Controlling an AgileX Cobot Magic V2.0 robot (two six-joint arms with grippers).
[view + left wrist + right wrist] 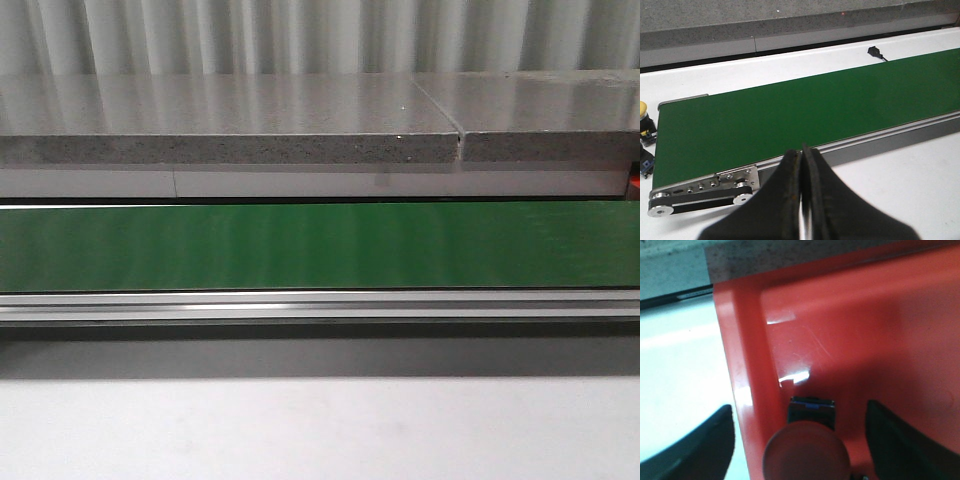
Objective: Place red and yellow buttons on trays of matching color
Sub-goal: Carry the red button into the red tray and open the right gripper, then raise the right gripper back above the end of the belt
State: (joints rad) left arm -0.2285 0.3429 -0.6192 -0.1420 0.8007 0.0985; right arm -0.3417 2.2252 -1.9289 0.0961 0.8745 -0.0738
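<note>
Broadly, the green conveyor belt [320,245] spans the front view, bare. Beside its roller end a yellow button [644,114] stands, cut off by the frame. Left gripper [801,160] fingers press together, empty. Right gripper [800,440] fingers stand apart around a red button [807,452] inside the red tray [880,330].

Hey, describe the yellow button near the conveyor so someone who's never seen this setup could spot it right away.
Find the long green conveyor belt on the white table. Go to its roller end with the metal bracket; just off that end, at the edge of the left wrist view, sits the yellow button. Its domed yellow cap sets it apart from the dark blue-and-black part beside it.
</note>
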